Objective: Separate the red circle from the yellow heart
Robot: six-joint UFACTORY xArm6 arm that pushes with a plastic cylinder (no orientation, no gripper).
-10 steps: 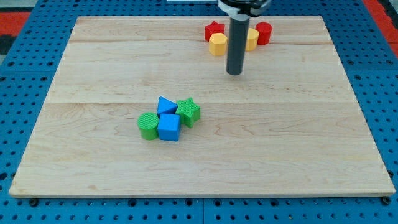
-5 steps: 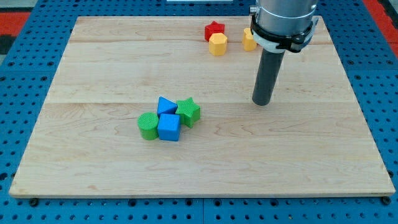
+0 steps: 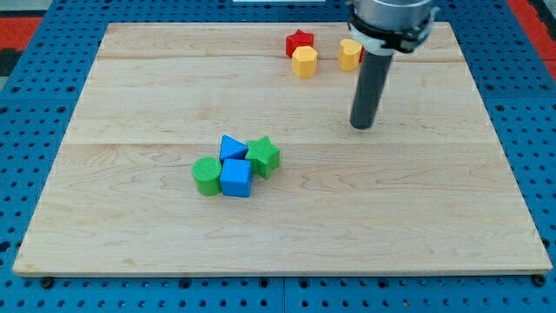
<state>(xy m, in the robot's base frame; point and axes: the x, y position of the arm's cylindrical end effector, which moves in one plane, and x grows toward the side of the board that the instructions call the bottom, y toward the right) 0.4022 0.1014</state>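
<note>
Approach step, judged: my tip [image 3: 360, 126] rested on the bare worktop [image 3: 434, 217], below the top-edge group and touching no block; the end effector was a plain rod, with nothing to clench or release; the yellow heart [image 3: 349, 54] showed beside the rod, the red circle hidden behind it; next, seemingly, the tip must enter between them; no writing was legible.

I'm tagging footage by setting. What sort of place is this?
Probably a robotics lab bench: a wooden board lies on a blue perforated base, with small coloured blocks such as a blue cube and my tip on the board.
</note>
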